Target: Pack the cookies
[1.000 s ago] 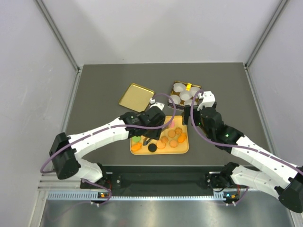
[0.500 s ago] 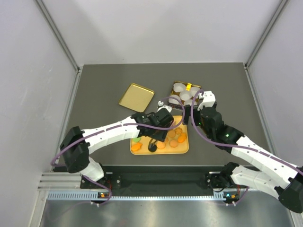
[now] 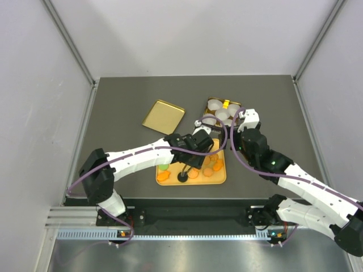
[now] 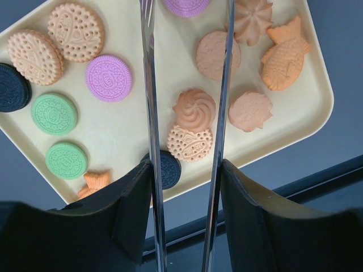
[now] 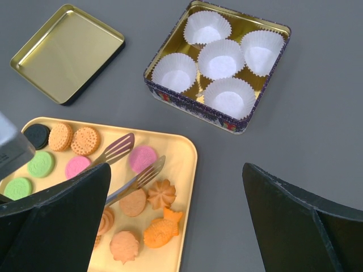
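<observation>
1. Tongs are the tool for this step. The left gripper is clamped around their two metal arms, and their flat slotted blades stand apart over the yellow tray.
2. All the cookies lie on that tray, at the near middle of the worktop. None shows in the tin, which stands just beyond the tray's far right corner. Its five white paper cups are empty, and the lid lies apart to the far left.
3. The right gripper is spread wide, holds nothing, and hovers above the tray's right edge and the tin.
4. The right wrist view shows a pink cookie between the two blades, so it looks like the target. The blades should probably come straight down until one sits on each side of its rim.
5. The squeeze is best kept slow and light. A thin disc like this likely cracks or flips out under a hard pinch.
6. The near blade needs watching, because a plain round cookie and a swirl cookie lie just beside it. Either could get nudged or caught as well.
7. The lift should be level and high enough to clear the tin's wall. The nearest cup seems the easiest drop, with the blades opened low over it.
</observation>
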Controlling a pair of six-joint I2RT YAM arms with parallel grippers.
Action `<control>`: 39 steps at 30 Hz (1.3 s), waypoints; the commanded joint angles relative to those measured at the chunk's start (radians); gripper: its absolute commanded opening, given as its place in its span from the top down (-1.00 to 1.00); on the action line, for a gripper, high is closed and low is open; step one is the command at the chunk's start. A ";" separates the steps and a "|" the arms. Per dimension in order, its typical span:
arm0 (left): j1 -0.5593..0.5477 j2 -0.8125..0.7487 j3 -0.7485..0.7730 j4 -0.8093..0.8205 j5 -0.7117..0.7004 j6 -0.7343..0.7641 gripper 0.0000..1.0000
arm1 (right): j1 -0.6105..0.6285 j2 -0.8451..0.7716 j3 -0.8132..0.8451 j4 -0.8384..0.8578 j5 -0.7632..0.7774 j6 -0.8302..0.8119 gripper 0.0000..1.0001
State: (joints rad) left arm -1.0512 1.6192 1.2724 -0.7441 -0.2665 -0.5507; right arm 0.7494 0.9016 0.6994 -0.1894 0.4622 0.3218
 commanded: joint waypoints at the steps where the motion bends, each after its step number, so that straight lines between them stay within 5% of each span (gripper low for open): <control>1: -0.010 0.007 0.047 0.003 -0.028 0.009 -0.08 | -0.012 -0.021 0.008 0.019 0.015 -0.007 -0.99; 39: -0.021 0.030 0.084 -0.047 -0.048 0.040 0.17 | -0.013 -0.030 0.009 0.016 0.016 -0.009 -1.00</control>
State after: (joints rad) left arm -1.0676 1.6478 1.3140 -0.7773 -0.3073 -0.5247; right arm 0.7494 0.8967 0.6994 -0.1898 0.4622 0.3218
